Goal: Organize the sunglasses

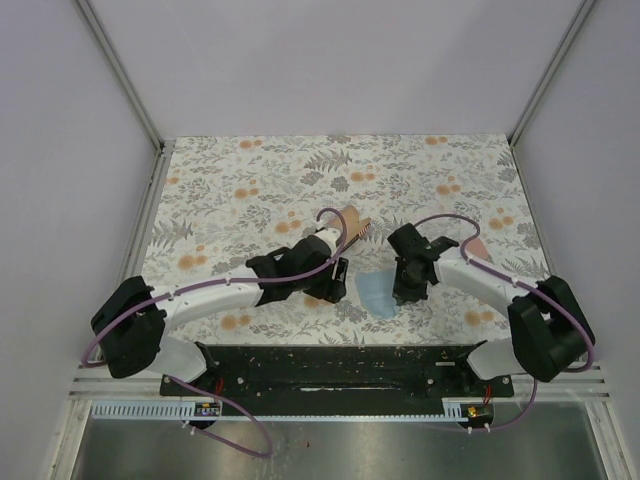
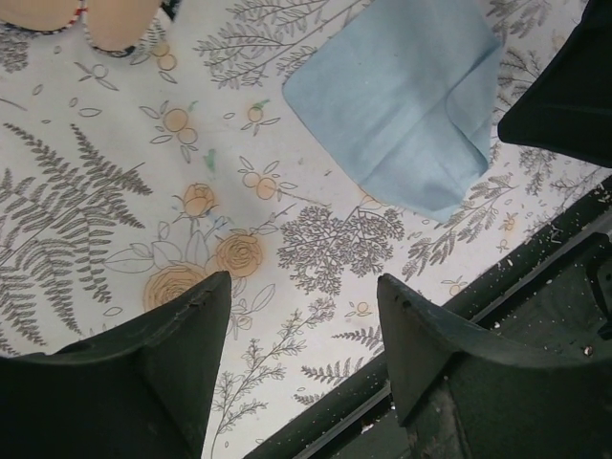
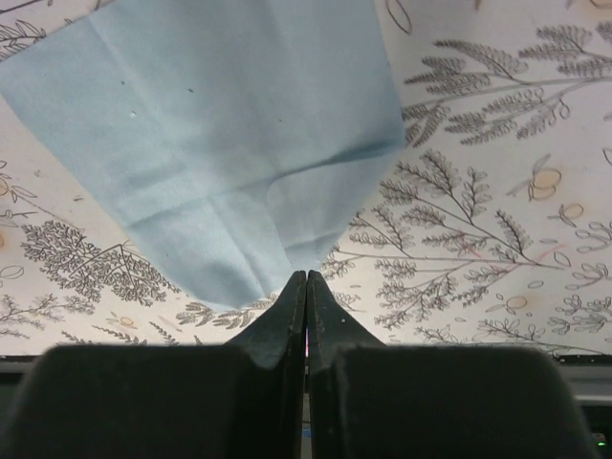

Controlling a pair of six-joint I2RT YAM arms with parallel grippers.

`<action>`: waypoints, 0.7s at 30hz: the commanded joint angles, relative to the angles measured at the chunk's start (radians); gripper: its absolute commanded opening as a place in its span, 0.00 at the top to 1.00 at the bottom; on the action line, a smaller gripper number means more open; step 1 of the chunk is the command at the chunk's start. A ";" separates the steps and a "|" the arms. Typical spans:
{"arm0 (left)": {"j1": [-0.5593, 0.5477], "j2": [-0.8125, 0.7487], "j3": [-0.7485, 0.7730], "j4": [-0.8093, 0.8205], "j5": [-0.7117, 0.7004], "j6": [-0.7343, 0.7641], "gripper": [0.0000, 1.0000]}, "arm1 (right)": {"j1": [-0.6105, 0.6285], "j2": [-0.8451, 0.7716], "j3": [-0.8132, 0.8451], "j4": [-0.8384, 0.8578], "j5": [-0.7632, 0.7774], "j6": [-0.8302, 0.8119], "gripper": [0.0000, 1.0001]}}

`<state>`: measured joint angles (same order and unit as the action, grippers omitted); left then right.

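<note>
Black rail [image 1: 330, 365] up front, then a floral tablecloth [image 1: 260, 170]. Left gripper [image 2: 306, 287] hangs fairly wide, holding nothing. Right gripper [image 3: 306, 275] is shut, empty, just above the edge of the blue cloth [image 3: 210, 124]. A tan case [image 1: 352, 220] sits just past the left gripper. Plain white walls [image 1: 330, 60] behind. Can't make out the sunglasses anywhere.

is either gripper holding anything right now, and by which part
The right gripper is shut but holds nothing, just above the blue cloth's edge near one corner, where the fabric puckers. The left gripper is open and holds nothing.
</note>
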<state>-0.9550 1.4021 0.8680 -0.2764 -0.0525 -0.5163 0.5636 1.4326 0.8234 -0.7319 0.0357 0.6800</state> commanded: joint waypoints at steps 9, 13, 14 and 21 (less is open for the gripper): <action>-0.100 0.127 0.066 0.106 0.077 0.016 0.34 | -0.103 -0.241 -0.190 0.115 -0.091 0.158 0.42; -0.102 0.167 0.071 0.146 0.100 -0.016 0.35 | -0.103 -0.173 -0.175 0.141 -0.151 0.148 0.50; -0.102 0.175 0.071 0.157 0.100 -0.027 0.35 | -0.103 -0.161 -0.178 0.158 -0.155 0.156 0.53; -0.071 0.224 0.104 0.154 0.059 -0.082 0.37 | -0.103 -0.100 -0.179 0.207 -0.148 0.164 0.73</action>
<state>-1.0477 1.6093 0.9070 -0.1677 0.0223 -0.5594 0.4618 1.3029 0.6239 -0.5747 -0.0990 0.8356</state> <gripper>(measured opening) 0.636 0.325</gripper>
